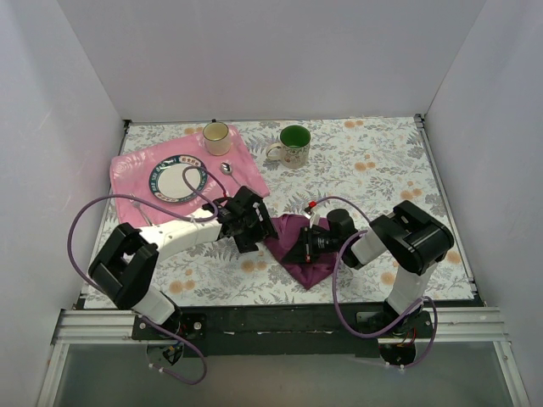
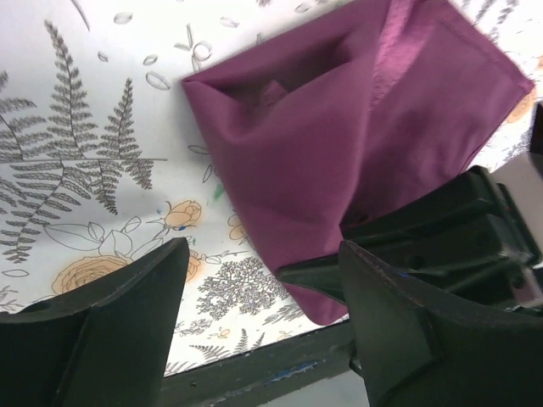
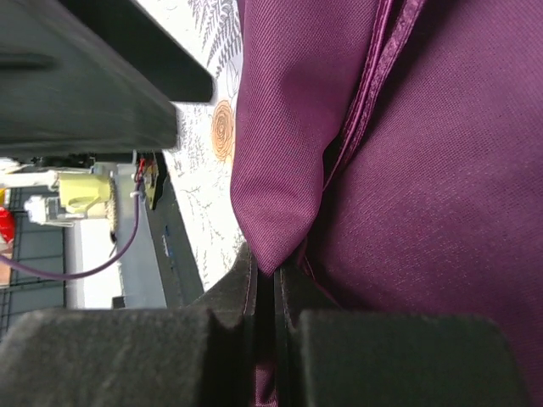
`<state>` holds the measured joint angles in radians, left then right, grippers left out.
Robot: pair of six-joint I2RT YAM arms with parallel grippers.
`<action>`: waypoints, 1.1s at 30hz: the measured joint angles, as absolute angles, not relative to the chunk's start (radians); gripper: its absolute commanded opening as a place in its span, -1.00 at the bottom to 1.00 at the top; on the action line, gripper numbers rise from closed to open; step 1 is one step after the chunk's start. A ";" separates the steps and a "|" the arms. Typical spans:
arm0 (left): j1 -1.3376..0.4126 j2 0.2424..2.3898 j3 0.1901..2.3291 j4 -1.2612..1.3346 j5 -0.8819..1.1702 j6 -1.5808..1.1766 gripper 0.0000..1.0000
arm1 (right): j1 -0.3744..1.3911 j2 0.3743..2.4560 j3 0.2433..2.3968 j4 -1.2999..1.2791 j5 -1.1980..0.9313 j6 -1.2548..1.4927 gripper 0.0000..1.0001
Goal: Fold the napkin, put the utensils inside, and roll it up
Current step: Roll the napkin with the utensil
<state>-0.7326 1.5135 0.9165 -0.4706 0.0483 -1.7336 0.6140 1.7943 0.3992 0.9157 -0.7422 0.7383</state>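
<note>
- My right claw (image 3: 265, 275) is clenched on the napkin's (image 3: 424, 170) folded edge, front-centre on the tabletop (image 1: 382, 174);
- my left claw (image 2: 261, 254) is released, just beside the napkin's left side;
- only the overhead view shows the spoon (image 1: 226, 168), on the pink mat (image 1: 134, 174).

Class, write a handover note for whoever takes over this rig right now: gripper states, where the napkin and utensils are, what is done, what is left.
Left gripper: open, empty, close by the dark purple cloth napkin.
Right gripper: shut on a napkin edge.
Napkin: on the floral table between the arms, partly folded, rumpled.
Slim silver metal spoon: on the light pink cloth mat; fork not made out.
Done: fold begun. To do: finish fold, add utensils, roll.
</note>
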 measured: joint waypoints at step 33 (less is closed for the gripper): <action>-0.725 1.615 0.742 -0.029 0.101 -1.938 -0.06 | 0.603 1.743 0.490 0.649 -0.810 0.612 -0.97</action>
<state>-0.7254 1.6146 0.7422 -0.0292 0.1005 -1.9381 0.6029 1.7432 0.4900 0.6487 -0.8104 0.6121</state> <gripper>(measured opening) 0.561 0.078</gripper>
